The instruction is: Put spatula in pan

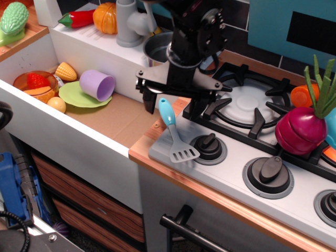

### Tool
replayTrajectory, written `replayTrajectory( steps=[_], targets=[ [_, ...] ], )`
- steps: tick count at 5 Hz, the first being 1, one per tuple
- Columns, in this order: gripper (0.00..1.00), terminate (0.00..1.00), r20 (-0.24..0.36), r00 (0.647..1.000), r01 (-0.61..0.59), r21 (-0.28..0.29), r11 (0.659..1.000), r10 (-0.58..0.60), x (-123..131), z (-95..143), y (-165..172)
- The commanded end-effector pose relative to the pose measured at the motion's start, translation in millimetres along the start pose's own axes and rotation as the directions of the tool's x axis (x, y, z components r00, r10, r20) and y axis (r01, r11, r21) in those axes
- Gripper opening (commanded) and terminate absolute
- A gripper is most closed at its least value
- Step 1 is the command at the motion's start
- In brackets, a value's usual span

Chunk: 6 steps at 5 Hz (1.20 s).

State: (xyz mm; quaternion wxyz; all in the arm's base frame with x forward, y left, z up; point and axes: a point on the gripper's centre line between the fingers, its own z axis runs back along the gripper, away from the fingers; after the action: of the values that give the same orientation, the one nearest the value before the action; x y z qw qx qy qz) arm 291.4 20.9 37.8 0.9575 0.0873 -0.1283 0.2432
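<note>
Lining up to grasp the spatula.

Hovering with jaws wide apart: gripper (170,101) just above the blue handle of the spatula (173,133), which lies on the grey stove front, blade toward the near edge, beside a knob (208,145). Best to lower straight down, straddle the handle across its width, close only once both fingers flank it. Then lift clear of the burner grate (247,102) before swinging back to the pan (157,49) behind the arm.
</note>
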Motion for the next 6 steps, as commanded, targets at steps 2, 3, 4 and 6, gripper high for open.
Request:
replayTrajectory(
  steps=[2, 3, 4, 6],
  targets=[
    [1.00, 0.00, 0.025, 0.999, -0.028, -0.027, 0.999, 0.029, -8.7, -4.6, 3.7],
    [0.00, 0.00, -0.021, 0.995, -0.099, -0.106, 0.989, 0.097, -8.7, -14.5, 4.9],
    [0.00, 0.00, -0.022, 0.993, -0.116, -0.160, 0.980, 0.114, -3.7, -23.4, 5.8],
    [0.00, 0.00, -0.033, 0.993, -0.114, -0.164, 0.980, 0.110, 6.8, -14.6, 9.2]
  ],
)
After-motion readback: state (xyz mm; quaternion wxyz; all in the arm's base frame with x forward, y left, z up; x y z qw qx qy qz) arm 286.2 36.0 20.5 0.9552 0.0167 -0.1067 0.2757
